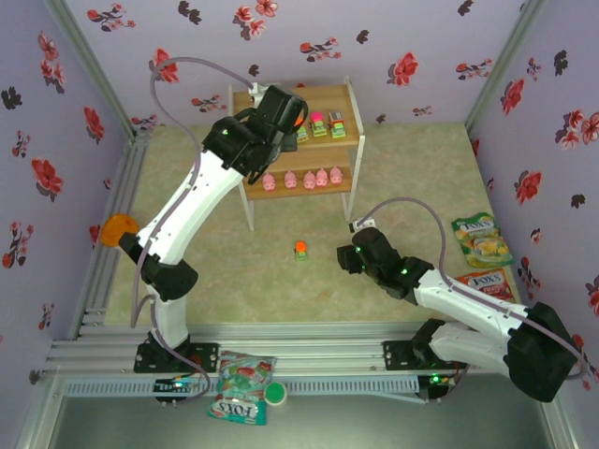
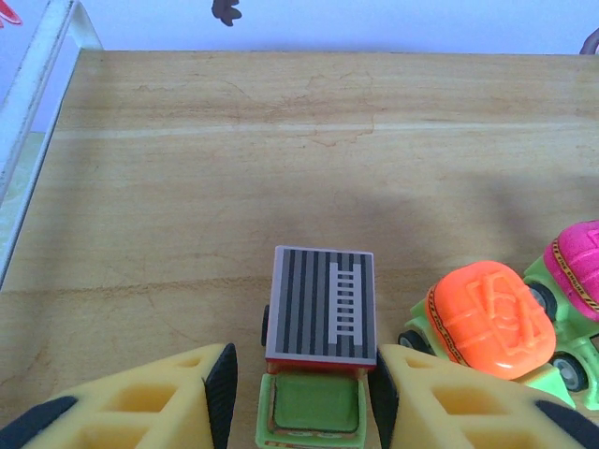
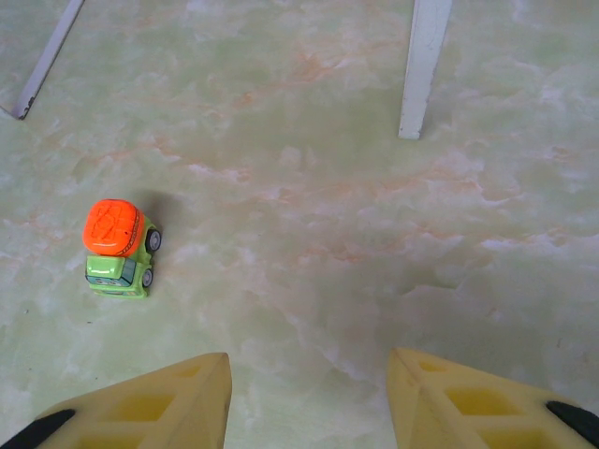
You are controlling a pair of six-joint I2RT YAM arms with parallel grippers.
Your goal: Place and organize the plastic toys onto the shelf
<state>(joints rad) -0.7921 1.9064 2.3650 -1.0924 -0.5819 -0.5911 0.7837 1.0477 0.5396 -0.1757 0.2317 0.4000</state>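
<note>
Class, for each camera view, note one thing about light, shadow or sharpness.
Top external: even, soft light, no harsh glare on the shelf. Left wrist: sharp on the grey-topped car; a soft shadow darkens the board to its right. Right wrist: the orange-topped car throws a small dark shadow.

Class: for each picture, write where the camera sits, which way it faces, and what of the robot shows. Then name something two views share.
Top external: above and behind the arms, looking down on the table; left arm, right arm show.
Left wrist: over the shelf top board, facing the wall; left gripper flanks a striped car.
Right wrist: above the table, looking down; open right gripper shows.
Shared: top and right wrist both catch the orange-topped car on the table.
</note>
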